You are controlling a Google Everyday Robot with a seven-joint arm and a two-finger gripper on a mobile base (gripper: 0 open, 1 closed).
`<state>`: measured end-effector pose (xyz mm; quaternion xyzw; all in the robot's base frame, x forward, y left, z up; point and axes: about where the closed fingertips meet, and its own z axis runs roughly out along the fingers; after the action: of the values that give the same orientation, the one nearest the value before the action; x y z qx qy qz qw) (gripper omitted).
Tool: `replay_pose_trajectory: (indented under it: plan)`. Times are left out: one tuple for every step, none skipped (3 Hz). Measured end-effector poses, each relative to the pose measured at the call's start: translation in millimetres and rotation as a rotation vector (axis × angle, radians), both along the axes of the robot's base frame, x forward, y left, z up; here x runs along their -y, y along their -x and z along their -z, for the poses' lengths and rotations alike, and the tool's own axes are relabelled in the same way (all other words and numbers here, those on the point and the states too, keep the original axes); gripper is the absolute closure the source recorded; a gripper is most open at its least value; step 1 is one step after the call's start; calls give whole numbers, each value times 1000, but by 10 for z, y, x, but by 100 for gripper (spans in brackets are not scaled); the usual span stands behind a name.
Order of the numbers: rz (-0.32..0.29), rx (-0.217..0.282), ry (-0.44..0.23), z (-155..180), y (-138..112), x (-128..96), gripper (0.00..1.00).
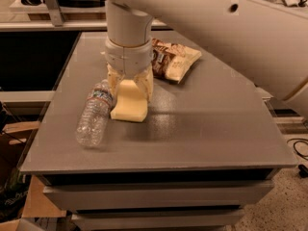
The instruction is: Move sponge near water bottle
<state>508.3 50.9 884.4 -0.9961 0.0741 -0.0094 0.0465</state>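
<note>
Gripper [130, 91] is pinching the sponge [129, 110], low over the table [202, 129]. Water bottle [94, 115] lies just beside it on the view's left, nearly touching.

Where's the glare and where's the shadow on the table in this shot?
Camera view: warm, dim light; a pale sheen on the table right of the sponge, darker shade in front of it; the end effector, clamped on the sponge beside the water bottle, is evenly lit.

The pale yellow foam sponge [129, 106] is clasped by the hand [130, 87] low over the grey surface [202, 129], just beside the clear crinkled plastic water bottle [94, 115].
</note>
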Motion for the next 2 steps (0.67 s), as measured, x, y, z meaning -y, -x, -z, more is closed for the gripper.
replay_pose_trajectory:
  plan:
    - [1, 2, 1, 35, -56, -42, 82]
    - [11, 9, 4, 47, -139, -40, 59]
